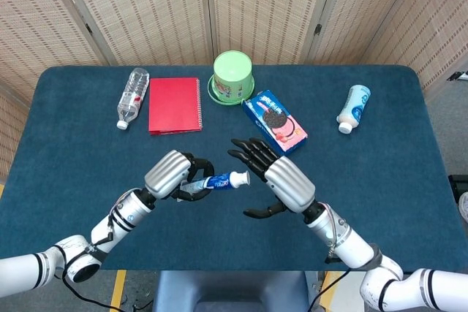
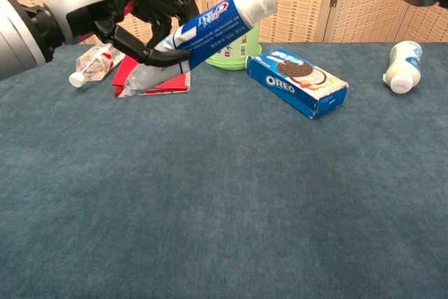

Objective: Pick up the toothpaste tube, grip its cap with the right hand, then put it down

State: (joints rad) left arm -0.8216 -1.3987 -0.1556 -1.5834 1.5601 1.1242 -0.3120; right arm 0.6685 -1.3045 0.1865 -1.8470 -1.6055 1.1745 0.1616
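Gripping toothpaste tube: left hand | right hand spread, head view only

Layout on the blue cloth-covered surface. At 11 o'clock: clear plastic water bottle, with the red spiral-bound notebook just beside it toward 3 o'clock. At 12 o'clock: green plastic bucket; blue cardboard cookie box near it toward 5 o'clock. At 2 o'clock: small white bottle, lying well apart.
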